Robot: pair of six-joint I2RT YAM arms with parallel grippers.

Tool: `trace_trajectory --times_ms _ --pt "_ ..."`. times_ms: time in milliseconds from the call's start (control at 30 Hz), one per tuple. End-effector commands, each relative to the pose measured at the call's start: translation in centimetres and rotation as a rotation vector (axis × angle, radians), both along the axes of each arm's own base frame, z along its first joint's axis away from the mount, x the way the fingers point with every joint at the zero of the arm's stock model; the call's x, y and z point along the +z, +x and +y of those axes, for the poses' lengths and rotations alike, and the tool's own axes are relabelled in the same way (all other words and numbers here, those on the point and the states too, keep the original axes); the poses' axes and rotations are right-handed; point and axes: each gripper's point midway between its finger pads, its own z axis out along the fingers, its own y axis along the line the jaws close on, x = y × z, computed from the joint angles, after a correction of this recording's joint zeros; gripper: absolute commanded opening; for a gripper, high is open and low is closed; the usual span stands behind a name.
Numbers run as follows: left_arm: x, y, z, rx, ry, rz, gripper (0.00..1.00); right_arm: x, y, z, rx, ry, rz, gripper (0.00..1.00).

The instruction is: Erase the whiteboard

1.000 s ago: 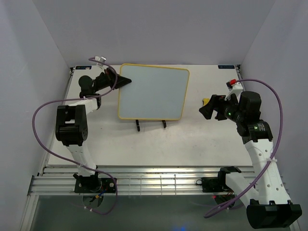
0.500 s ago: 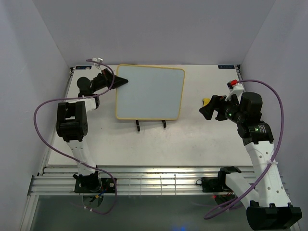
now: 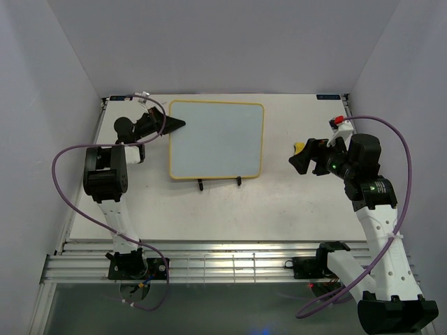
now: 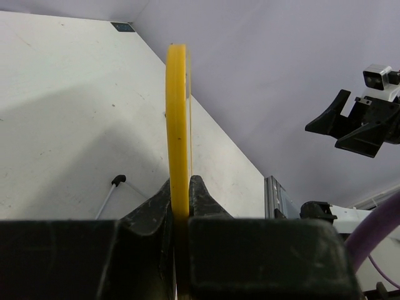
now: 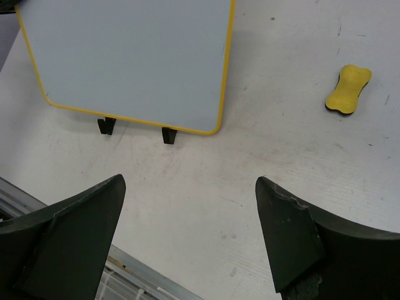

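Note:
The whiteboard (image 3: 216, 139) has a thin yellow frame and a blank face, and it rests on its black wire stand (image 3: 238, 181) at the middle back of the table. My left gripper (image 3: 178, 124) is shut on the frame's left edge. In the left wrist view the yellow frame (image 4: 177, 112) runs edge-on between the jaws of the left gripper (image 4: 179, 187). My right gripper (image 3: 302, 159) hovers open to the right of the board, with nothing between its fingers. In the right wrist view the right gripper (image 5: 189, 180) looks down on the whiteboard (image 5: 134, 56).
A small yellow eraser (image 5: 348, 90) lies on the table right of the board, beside my right gripper, and shows as the eraser (image 3: 299, 147) in the top view. A red and white part sits on the right arm's wrist. Walls enclose three sides. A metal rail (image 3: 209, 265) lines the near edge.
The whiteboard has shifted a little to the left and squared up, moved by my left gripper, which still holds its edge. The right arm has not moved.

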Motion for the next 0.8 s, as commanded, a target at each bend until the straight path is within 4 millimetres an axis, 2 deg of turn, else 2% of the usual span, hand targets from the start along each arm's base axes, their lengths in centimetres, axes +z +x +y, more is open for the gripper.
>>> trace_trajectory --times_ms 0,200,433,567,767 --pt "3.7 -0.6 0.4 0.048 0.029 -0.376 0.00 1.3 0.2 0.4 0.034 0.005 -0.067 0.90" --pt "2.5 -0.1 1.1 0.042 0.090 -0.460 0.00 1.5 0.1 0.5 0.041 0.004 -0.080 0.90" --pt "1.7 0.5 3.4 0.150 0.170 -0.603 0.00 1.9 0.1 0.6 0.051 0.006 -0.094 0.90" --pt "1.2 0.7 3.7 0.175 0.200 -0.656 0.00 2.2 -0.1 0.8 0.058 0.010 -0.107 0.90" --pt "-0.8 0.7 3.7 0.190 0.232 -0.673 0.00 2.6 -0.3 0.9 0.066 0.015 -0.124 0.90"
